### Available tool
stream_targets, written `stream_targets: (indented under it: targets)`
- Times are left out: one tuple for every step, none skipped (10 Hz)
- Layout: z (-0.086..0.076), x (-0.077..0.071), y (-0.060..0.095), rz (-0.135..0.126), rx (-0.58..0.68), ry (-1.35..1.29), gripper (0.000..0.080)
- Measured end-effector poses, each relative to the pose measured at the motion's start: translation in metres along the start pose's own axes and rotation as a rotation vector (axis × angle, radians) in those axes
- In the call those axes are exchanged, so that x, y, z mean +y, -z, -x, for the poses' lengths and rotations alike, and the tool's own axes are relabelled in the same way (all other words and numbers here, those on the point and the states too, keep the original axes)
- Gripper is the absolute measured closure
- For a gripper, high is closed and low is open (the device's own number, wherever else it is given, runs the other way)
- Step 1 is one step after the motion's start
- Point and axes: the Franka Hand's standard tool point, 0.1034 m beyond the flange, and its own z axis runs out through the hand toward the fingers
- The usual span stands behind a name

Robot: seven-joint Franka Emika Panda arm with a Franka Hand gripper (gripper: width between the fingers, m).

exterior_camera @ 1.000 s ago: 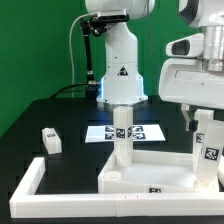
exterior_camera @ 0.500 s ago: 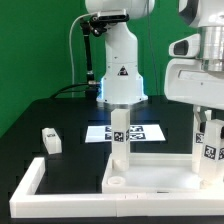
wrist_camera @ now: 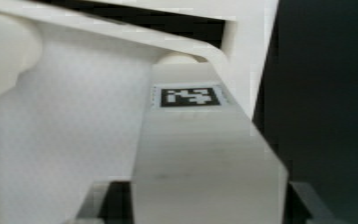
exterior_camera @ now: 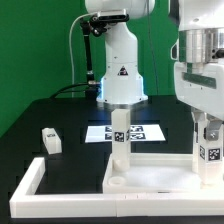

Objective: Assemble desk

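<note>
Desk tabletop, a white plastic rimmed rectangular panel point(exterior_camera: 160, 172), lies low centre in the exterior view, with two short white blocky tagged legs point(exterior_camera: 120, 140) upright on it. The gripper point(exterior_camera: 207, 126) fingers clamp a third white leg point(exterior_camera: 209, 155) at the right edge. Likely risk: a tilted grip jams the leg and levers the panel.

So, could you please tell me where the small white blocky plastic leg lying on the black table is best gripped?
Probably mid-length, pinching its long side faces from above: the small white blocky leg lies flat on the black table, clear of the white border rail.
</note>
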Motion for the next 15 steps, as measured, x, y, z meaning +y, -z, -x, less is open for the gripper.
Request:
stream_targets:
  targets:
    - [0.001, 0.0, 0.0, -0.002, -0.023, -0.124, 0.0509]
    - [0.002, 0.0, -0.001, -0.001, -0.049, -0.238, 0.0509]
    - [0.002, -0.001, -0.001, 0.004, -0.058, -0.333, 0.0508]
    - [0.004, 0.0, -0.001, 0.005, -0.057, -0.379, 0.0508]
    - [0.003, -0.001, -0.001, -0.001, -0.055, -0.367, 0.0427]
    - [0.003, -0.002, -0.001, -0.004, -0.055, -0.347, 0.0427]
    - [0.006, -0.001, -0.001, -0.001, -0.042, -0.275, 0.029]
    - [0.018, -0.001, -0.001, 0.007, -0.014, -0.08, 0.018]
    - [0.02, -0.003, -0.001, 0.001, -0.013, 0.061, 0.0159]
    - [0.018, -0.003, -0.001, 0.002, -0.011, 0.117, 0.0159]
    - [0.017, -0.003, -0.001, 0.001, -0.011, 0.161, 0.0159]
    - [0.016, -0.003, -0.001, 0.002, -0.008, 0.226, 0.0151]
    - [0.014, -0.003, -0.001, 0.006, 0.003, 0.336, 0.015]
    - [0.008, -0.002, 0.0, 0.049, 0.045, 0.601, 0.015]
    - [0.009, -0.009, 0.001, 0.054, 0.068, 0.849, 0.015]
